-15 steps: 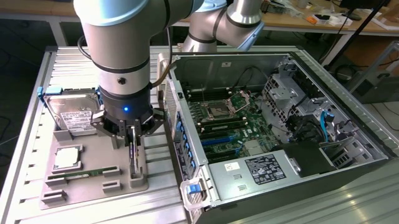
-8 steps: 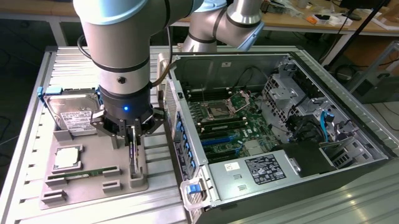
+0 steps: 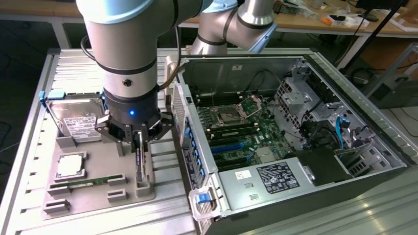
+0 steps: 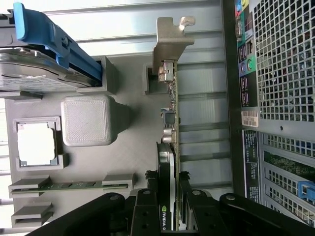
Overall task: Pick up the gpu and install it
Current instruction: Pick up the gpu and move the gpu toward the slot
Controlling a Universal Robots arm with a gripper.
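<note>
Where the gpu [image 4: 170,132] stands on edge in its slot of the grey tray [image 3: 98,198], the pincer [image 4: 167,177] pinches it, one finger against each face. A small green-and-white logo shows on the card's black shroud, reading "NVIDIA". The hard drive [image 3: 77,122] carries a white label and the power supply [image 3: 277,177] a black one, both illegible; a barcode sticker [image 4: 250,118] sits on the computer case [image 3: 307,122]. The card's slot lies along the tray edge just beside the case wall, on the ribbed desk [image 3: 26,147]; the case's side is open.
</note>
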